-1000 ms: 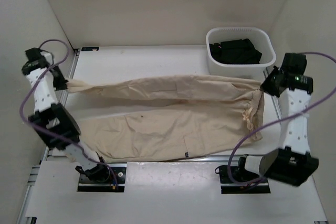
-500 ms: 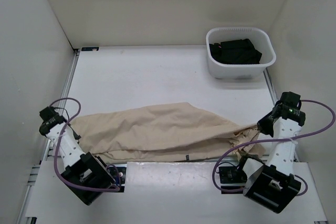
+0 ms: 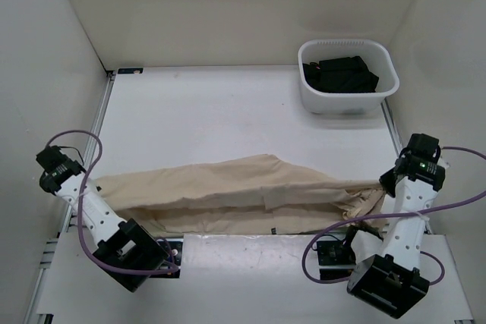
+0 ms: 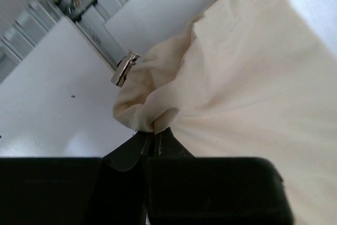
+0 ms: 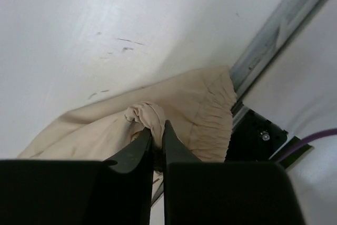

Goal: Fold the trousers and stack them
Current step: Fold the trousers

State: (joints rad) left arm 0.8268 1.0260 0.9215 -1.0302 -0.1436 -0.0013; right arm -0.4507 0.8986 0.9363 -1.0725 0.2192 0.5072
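The beige trousers [image 3: 235, 191] lie folded lengthwise along the table's near edge, legs to the left, gathered waistband to the right. My left gripper [image 3: 93, 185] is shut on the leg-end cloth [image 4: 158, 114]. My right gripper [image 3: 382, 185] is shut on a bunch of the waistband [image 5: 150, 117]; the gathered elastic [image 5: 216, 125] hangs just beyond it. The cloth stretches between both grippers, its near edge over the table's front rail.
A white tub [image 3: 348, 96] holding black folded garments [image 3: 339, 73] stands at the back right. Metal rails run along the table's left [image 3: 104, 111] and right edges. A small metal clip [image 4: 124, 69] lies by the left rail. White walls enclose the table.
Both grippers carried the far leg and waistband edge toward the near edge, folding the trousers lengthwise onto themselves. Since half a second ago the left gripper moved outward to the left, pulling the cloth flatter.
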